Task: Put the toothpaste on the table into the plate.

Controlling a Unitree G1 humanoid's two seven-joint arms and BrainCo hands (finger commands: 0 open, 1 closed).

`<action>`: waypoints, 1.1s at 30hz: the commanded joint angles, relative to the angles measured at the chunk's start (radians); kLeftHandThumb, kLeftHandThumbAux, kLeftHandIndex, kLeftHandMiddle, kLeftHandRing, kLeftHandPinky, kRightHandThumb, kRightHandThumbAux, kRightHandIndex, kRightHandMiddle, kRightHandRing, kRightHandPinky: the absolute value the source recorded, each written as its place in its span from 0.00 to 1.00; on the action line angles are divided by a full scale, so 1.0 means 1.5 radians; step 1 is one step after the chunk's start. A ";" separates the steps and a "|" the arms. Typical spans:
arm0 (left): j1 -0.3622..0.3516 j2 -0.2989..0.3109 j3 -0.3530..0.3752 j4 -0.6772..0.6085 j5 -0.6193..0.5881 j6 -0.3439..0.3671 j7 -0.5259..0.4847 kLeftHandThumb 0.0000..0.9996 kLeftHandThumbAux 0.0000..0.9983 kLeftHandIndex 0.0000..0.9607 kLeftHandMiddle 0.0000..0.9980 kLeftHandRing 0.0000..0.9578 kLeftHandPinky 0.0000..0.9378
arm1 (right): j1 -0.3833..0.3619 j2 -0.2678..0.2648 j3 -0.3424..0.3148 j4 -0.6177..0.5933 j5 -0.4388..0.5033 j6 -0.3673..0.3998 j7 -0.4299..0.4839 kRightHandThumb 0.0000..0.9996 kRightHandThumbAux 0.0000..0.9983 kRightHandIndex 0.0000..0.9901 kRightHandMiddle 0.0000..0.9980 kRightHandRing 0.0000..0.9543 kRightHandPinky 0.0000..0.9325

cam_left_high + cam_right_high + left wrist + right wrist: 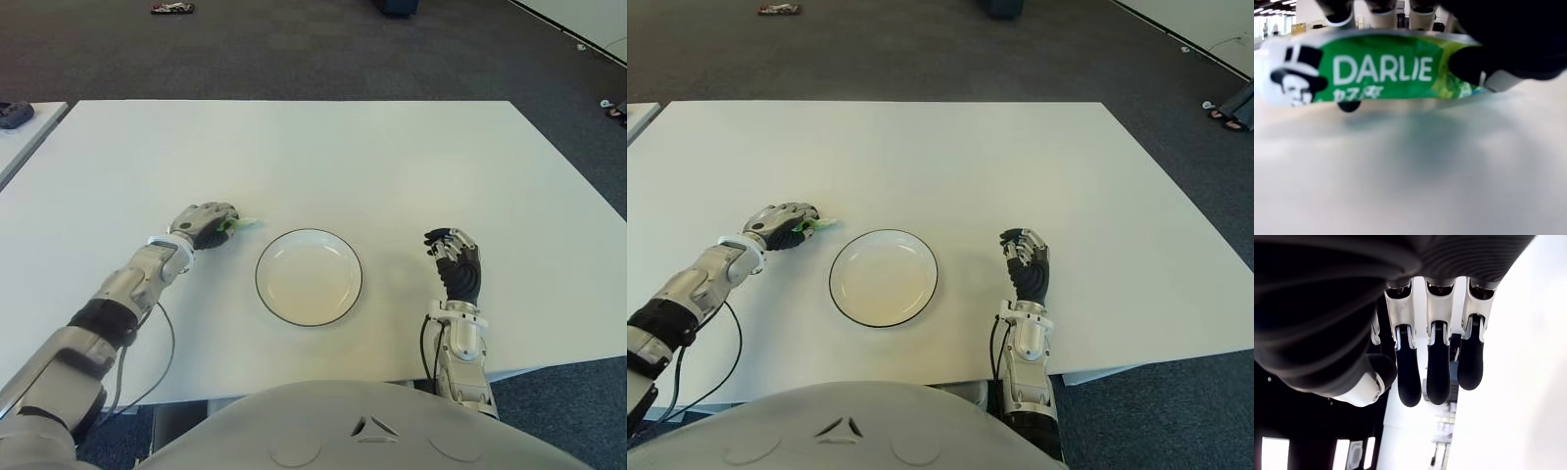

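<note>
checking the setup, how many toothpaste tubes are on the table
1. The green Darlie toothpaste tube is in the left hand, just left of the empty plate. The right hand holds nothing; none seem hidden.

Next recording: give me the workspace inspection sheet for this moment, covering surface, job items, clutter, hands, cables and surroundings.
Surface: white table, mostly bare.
Job's things: toothpaste, a green tube, is in the left hand's grasp just above the table, left of the plate. The plate holds nothing.
Clutter: nothing seen on this table.
Hands: left hand closed on the toothpaste, thumb and fingers gripping it in the wrist view. Right hand shows right of the plate, fingers relaxed, holding nothing.
Cables: black cable loops from the left forearm over the table's near edge.
Surroundings: dark carpet; a second table with a dark object at far left; small items on the floor.
</note>
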 commanded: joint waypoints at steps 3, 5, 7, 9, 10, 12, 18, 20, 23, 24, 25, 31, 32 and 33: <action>0.114 -0.019 -0.034 -0.071 -0.015 0.061 -0.116 0.84 0.39 0.51 0.65 0.66 0.65 | -0.003 -0.001 -0.002 0.003 0.003 0.001 0.003 0.70 0.73 0.43 0.49 0.50 0.53; 0.122 -0.019 -0.032 -0.090 -0.018 0.075 -0.122 0.85 0.40 0.51 0.66 0.67 0.66 | -0.003 -0.001 -0.002 0.003 0.003 0.001 0.003 0.70 0.73 0.43 0.49 0.50 0.52; 0.136 -0.022 -0.028 -0.125 -0.023 0.095 -0.129 0.85 0.41 0.52 0.67 0.68 0.67 | -0.003 -0.001 -0.003 0.003 0.003 0.001 0.003 0.70 0.73 0.43 0.49 0.50 0.52; 0.150 -0.026 -0.024 -0.157 -0.028 0.113 -0.132 0.85 0.41 0.53 0.68 0.69 0.68 | -0.003 -0.001 -0.003 0.003 0.003 0.000 0.003 0.71 0.73 0.43 0.49 0.49 0.52; 0.155 -0.028 -0.021 -0.168 -0.032 0.118 -0.133 0.85 0.42 0.53 0.68 0.70 0.69 | -0.003 -0.001 -0.004 0.003 0.004 0.000 0.003 0.71 0.73 0.43 0.48 0.49 0.52; 0.162 -0.030 -0.015 -0.187 -0.036 0.128 -0.135 0.79 0.57 0.49 0.69 0.71 0.70 | -0.003 -0.001 -0.004 0.003 0.004 -0.001 0.003 0.71 0.73 0.43 0.48 0.49 0.53; 0.176 -0.039 -0.006 -0.218 -0.034 0.153 -0.133 0.74 0.67 0.46 0.71 0.73 0.71 | -0.004 -0.001 -0.007 0.005 0.007 -0.001 0.005 0.71 0.73 0.43 0.48 0.49 0.53; 0.179 -0.043 -0.002 -0.223 -0.033 0.158 -0.127 0.74 0.68 0.46 0.71 0.73 0.71 | -0.005 -0.002 -0.007 0.006 0.009 -0.003 0.006 0.71 0.73 0.43 0.48 0.49 0.53; 0.182 -0.050 0.004 -0.226 -0.034 0.162 -0.119 0.74 0.68 0.46 0.71 0.73 0.71 | -0.006 -0.002 -0.007 0.007 0.010 -0.004 0.008 0.71 0.73 0.43 0.48 0.49 0.53; 0.182 -0.053 0.008 -0.226 -0.035 0.164 -0.115 0.74 0.68 0.46 0.71 0.73 0.71 | -0.006 -0.002 -0.008 0.008 0.010 -0.004 0.008 0.71 0.73 0.43 0.48 0.49 0.53; 0.182 -0.055 0.010 -0.225 -0.035 0.165 -0.113 0.74 0.68 0.46 0.71 0.74 0.71 | -0.007 -0.002 -0.008 0.008 0.010 -0.005 0.008 0.71 0.73 0.43 0.48 0.49 0.53; 0.182 -0.085 0.042 -0.212 -0.037 0.162 -0.059 0.74 0.69 0.46 0.72 0.74 0.72 | -0.008 -0.002 -0.008 0.011 0.006 -0.003 0.006 0.71 0.73 0.43 0.48 0.49 0.52; 0.182 -0.091 0.048 -0.209 -0.039 0.159 -0.045 0.73 0.69 0.46 0.72 0.74 0.73 | -0.008 -0.002 -0.008 0.011 0.006 -0.003 0.006 0.71 0.73 0.43 0.48 0.49 0.52; 0.183 -0.095 0.053 -0.207 -0.040 0.157 -0.036 0.73 0.69 0.46 0.72 0.74 0.74 | -0.008 -0.002 -0.008 0.011 0.005 -0.002 0.006 0.71 0.73 0.43 0.48 0.49 0.52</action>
